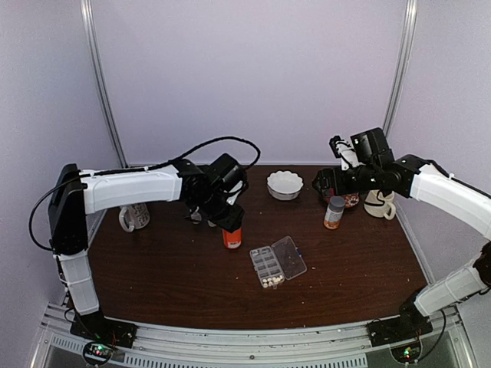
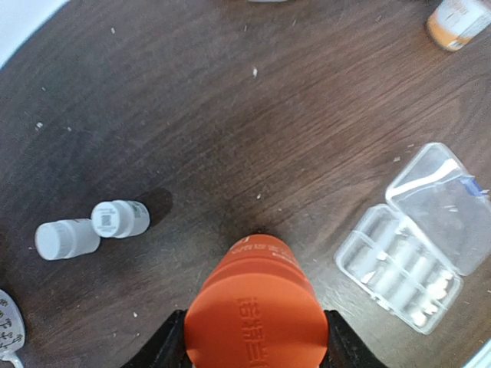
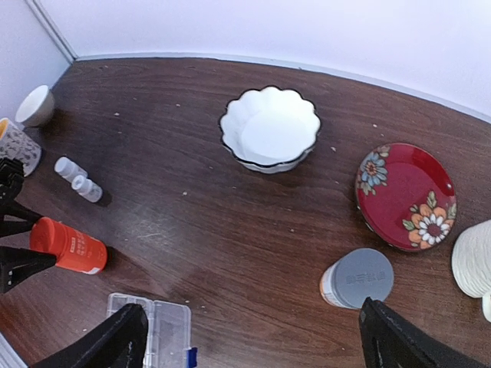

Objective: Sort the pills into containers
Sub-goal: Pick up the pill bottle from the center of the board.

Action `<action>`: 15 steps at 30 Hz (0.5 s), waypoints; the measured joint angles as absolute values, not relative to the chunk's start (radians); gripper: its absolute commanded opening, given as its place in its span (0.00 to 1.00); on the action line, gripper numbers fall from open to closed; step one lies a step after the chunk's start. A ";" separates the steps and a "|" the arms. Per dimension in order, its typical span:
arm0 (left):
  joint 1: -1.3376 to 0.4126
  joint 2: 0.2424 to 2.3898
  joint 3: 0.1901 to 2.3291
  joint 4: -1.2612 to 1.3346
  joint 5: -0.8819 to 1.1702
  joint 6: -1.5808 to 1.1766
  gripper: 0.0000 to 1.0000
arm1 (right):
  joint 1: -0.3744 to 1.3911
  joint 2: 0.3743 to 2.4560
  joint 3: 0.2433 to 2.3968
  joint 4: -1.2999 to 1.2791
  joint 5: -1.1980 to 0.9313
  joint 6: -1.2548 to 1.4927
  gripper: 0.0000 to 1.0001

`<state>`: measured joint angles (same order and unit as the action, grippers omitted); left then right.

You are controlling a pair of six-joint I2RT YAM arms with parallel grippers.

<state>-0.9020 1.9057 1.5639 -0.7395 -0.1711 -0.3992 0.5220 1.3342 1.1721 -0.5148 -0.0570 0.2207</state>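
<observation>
Around orange bottle (image 2: 253, 303) (upright) sits left gripper (image 2: 255, 343).

I can see raised characters moulded into the cap of the orange bottle (image 2: 253, 318), but I cannot read them. The grey cap (image 3: 364, 276) has similar faint embossing. A small white bottle (image 2: 120, 218) carries a dark printed label, also illegible.

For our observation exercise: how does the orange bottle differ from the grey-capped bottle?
The orange bottle has an orange cap; the grey-capped bottle has a grey cap on an amber body. The orange bottle sits between the fingers of the left end effector; the grey-capped bottle stands free near the red plate. Both are capped and stand on the table.
</observation>
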 measured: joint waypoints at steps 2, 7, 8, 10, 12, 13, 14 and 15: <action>-0.902 1.854 1.563 -0.749 -0.160 -0.395 0.40 | 0.540 1.297 1.135 -0.469 -0.088 0.215 1.00; -0.902 1.661 1.561 -0.745 -0.109 -0.384 0.39 | 0.616 1.174 1.018 -0.299 -0.189 0.214 1.00; -0.902 1.628 1.562 -0.740 -0.096 -0.383 0.39 | 0.634 1.155 1.002 -0.268 -0.205 0.214 1.00; -0.902 1.562 1.562 -0.723 -0.069 -0.380 0.39 | 0.682 1.118 0.967 -0.192 -0.229 0.214 1.00; -0.902 1.512 1.562 -0.707 -0.030 -0.379 0.39 | 0.728 1.083 0.928 -0.112 -0.250 0.215 1.00; -0.902 1.492 1.561 -0.697 -0.008 -0.379 0.39 | 0.750 1.066 0.905 -0.064 -0.260 0.217 1.00; -0.902 1.472 1.559 -0.683 0.017 -0.379 0.39 | 0.770 1.051 0.883 -0.017 -0.270 0.221 1.00; -0.902 1.456 1.555 -0.671 0.039 -0.379 0.39 | 0.788 1.035 0.860 0.032 -0.280 0.225 1.00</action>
<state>-0.9020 1.4555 1.5555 -0.6712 0.0391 -0.3794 0.7879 1.0351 0.8597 0.0322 -0.2802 0.2253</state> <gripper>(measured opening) 0.526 0.996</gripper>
